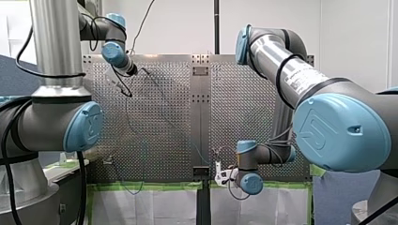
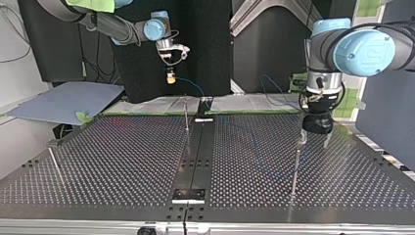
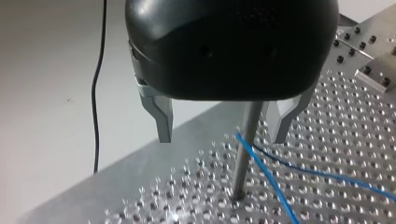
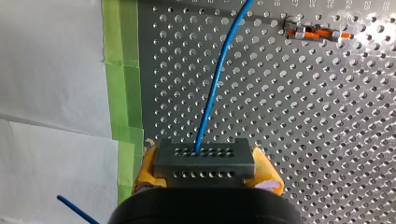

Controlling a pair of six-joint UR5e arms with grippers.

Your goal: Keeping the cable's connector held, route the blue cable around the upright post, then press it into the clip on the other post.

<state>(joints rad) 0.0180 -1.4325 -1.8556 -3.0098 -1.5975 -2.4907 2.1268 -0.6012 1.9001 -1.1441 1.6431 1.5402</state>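
Blue cable (image 4: 212, 88) leaves the grey connector (image 4: 204, 161) clamped in my right gripper (image 4: 205, 173), then bends against the upright post (image 3: 243, 163) between the spread fingers of my left gripper (image 3: 223, 135). Pressing into the clip (image 4: 314, 33) seems left.

Embossed logo on right arm's joint cap (image 1: 335, 131) and left arm's cap (image 2: 374, 51), letters unclear. Label (image 1: 300, 78) on right arm's tube (image 1: 274, 54), digits (image 4: 348, 3) along worktop (image 4: 355, 93) edge: unreadable.
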